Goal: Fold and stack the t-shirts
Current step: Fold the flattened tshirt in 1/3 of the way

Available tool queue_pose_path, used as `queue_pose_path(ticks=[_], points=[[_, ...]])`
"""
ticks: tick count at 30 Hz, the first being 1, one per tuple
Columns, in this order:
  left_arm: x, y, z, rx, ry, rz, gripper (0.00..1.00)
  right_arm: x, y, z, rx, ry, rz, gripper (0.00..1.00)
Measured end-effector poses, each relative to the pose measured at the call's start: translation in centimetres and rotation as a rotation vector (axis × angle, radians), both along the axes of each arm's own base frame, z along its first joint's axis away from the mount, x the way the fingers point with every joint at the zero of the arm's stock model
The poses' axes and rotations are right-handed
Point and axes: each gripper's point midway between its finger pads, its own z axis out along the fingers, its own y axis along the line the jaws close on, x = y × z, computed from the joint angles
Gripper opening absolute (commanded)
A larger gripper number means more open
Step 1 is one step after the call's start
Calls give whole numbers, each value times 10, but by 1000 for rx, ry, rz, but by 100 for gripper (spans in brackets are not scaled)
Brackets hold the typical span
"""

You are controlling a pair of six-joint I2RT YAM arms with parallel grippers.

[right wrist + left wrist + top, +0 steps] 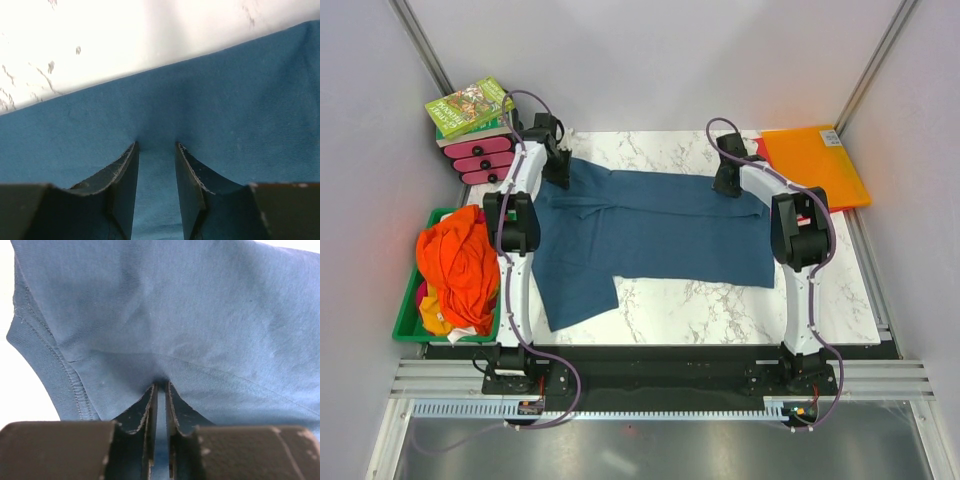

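Observation:
A dark teal-blue t-shirt [650,230] lies spread across the marble table [720,310], one part hanging down toward the near left. My left gripper [560,172] sits at the shirt's far left corner. In the left wrist view its jaws [161,385] stand a thin slit apart with cloth pinched between them, and the t-shirt [200,315] creases toward the tips next to a stitched hem. My right gripper [728,182] rests at the far right edge. Its jaws [156,146] are apart, tips down on the flat t-shirt [240,110]. Orange t-shirts [455,262] are heaped at the left.
A green bin [406,330] at the left table edge holds the orange heap. Pink drawers [480,158] with a book [470,105] on top stand at the far left. An orange folder [815,165] lies at the far right corner. Grey walls enclose the table.

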Motion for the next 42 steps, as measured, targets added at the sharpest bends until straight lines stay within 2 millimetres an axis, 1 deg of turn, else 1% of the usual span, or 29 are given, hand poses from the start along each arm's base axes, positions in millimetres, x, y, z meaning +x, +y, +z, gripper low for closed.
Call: queue_pose_path(ticks=[1, 2, 6, 8, 10, 12, 13, 14, 15, 17, 19, 20, 21, 22, 23, 25, 26, 27, 29, 30, 32, 33, 36, 37, 40, 41, 42], points=[[1, 0, 0, 3, -4, -1, 22, 3, -1, 0, -1, 1, -2, 45], [2, 0, 0, 4, -6, -2, 25, 7, -1, 0, -1, -1, -3, 46], [3, -1, 2, -3, -22, -7, 30, 17, -2, 4, -13, -14, 9, 49], [-1, 0, 3, -3, -26, -7, 32, 20, -5, 7, -27, -13, 14, 51], [-5, 2, 7, -2, -29, -3, 34, 30, -7, 15, -33, -32, 19, 53], [-4, 4, 14, -1, -47, 0, 40, 37, -6, 23, -32, -53, 23, 54], [-2, 6, 20, -1, -63, 3, 47, 39, -7, 29, -32, -66, 23, 57], [-1, 7, 26, -3, -82, 7, 59, 40, -7, 34, -31, -77, 23, 57], [0, 9, 34, -5, -97, 11, 62, 39, -8, 38, -32, -86, 22, 59], [-3, 11, 51, -16, -135, 20, 64, 31, -9, 49, -34, -102, 23, 58], [-11, 10, 74, -40, -171, 18, 62, 15, -9, 62, -42, -107, 27, 50], [-15, 8, 86, -52, -196, 13, 59, 4, -9, 72, -45, -117, 28, 45], [-21, 7, 99, -68, -219, 7, 56, -6, -11, 81, -55, -124, 26, 32], [-25, 5, 107, -80, -231, 2, 52, -14, -13, 90, -64, -135, 23, 28], [-29, 2, 116, -90, -249, -7, 50, -25, -15, 98, -71, -151, 14, 25], [-34, -5, 121, -105, -262, -25, 48, -44, -21, 104, -96, -156, 4, 25], [-37, -10, 117, -112, -256, -35, 48, -53, -26, 103, -109, -149, -5, 27], [-41, -15, 111, -119, -243, -45, 47, -62, -31, 100, -125, -136, -16, 32], [-51, -24, 89, -132, -188, -62, 47, -75, -42, 85, -163, -97, -38, 36], [-57, -27, 76, -135, -152, -68, 47, -81, -46, 77, -180, -76, -44, 40], [-68, -32, 53, -137, -88, -75, 47, -98, -57, 60, -230, -13, -54, 44], [-71, -33, 43, -137, -63, -76, 47, -104, -61, 55, -253, 11, -58, 45], [-75, -32, 27, -134, -25, -71, 47, -108, -70, 53, -299, 27, -75, 46], [-75, -31, 26, -134, -22, -70, 47, -108, -72, 53, -310, 28, -78, 45], [-74, -31, 26, -135, -27, -69, 47, -109, -77, 48, -340, 41, -86, 38], [-73, -31, 26, -135, -29, -69, 47, -108, -77, 45, -348, 49, -86, 28], [-74, -30, 26, -135, -27, -68, 47, -107, -78, 41, -353, 58, -84, 24]])
